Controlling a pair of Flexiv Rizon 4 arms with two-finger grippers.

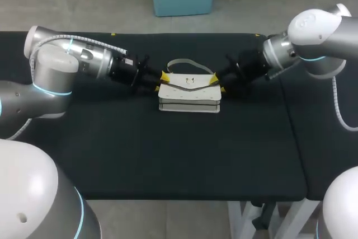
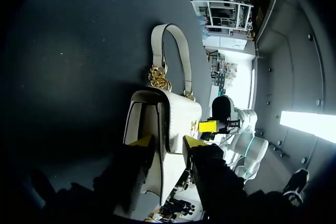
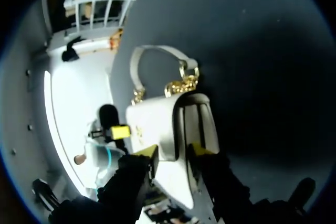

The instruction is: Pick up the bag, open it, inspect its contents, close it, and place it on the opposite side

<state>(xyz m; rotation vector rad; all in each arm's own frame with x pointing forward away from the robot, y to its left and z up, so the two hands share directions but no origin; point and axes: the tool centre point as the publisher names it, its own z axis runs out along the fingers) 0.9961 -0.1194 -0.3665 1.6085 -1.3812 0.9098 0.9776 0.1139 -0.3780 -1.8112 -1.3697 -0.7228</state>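
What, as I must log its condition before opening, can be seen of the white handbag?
The handbag is small, white and leather-like. Its front flap is closed, with a gold clasp at its middle. An arched white handle, joined by gold chain links, points toward the far edge of the black table. Its ends show folded gussets. It is mid-table. The left end effector appears to pinch one end, and the right end effector the other.
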